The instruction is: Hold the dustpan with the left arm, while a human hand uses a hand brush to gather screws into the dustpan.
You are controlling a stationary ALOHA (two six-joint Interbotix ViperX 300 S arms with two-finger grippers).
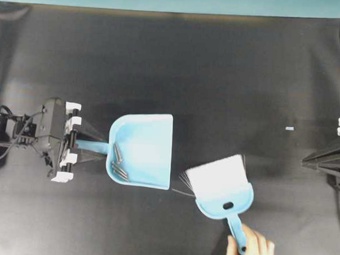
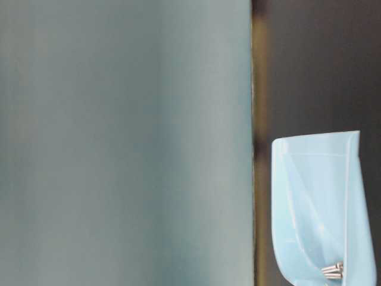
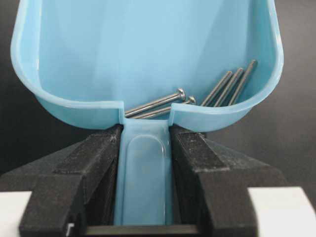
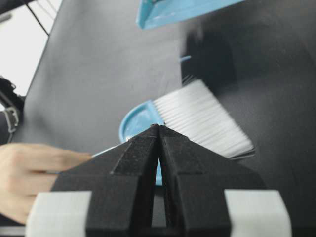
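Covering most of the overhead view, the black table (image 1: 178, 66) lies bare above and rt of the dustpan (image 1: 149, 146). Left gripper (image 3: 145, 148) is clamped on the pan's handle. Brush (image 1: 221, 183) sits just off the pan's mouth corner, held by the hand (image 1: 252, 249). Right gripper (image 4: 159, 136) is closed, holding nothing. Left wrist and overhead cams show the screws (image 3: 197, 96) clearly, at pan's back wall.
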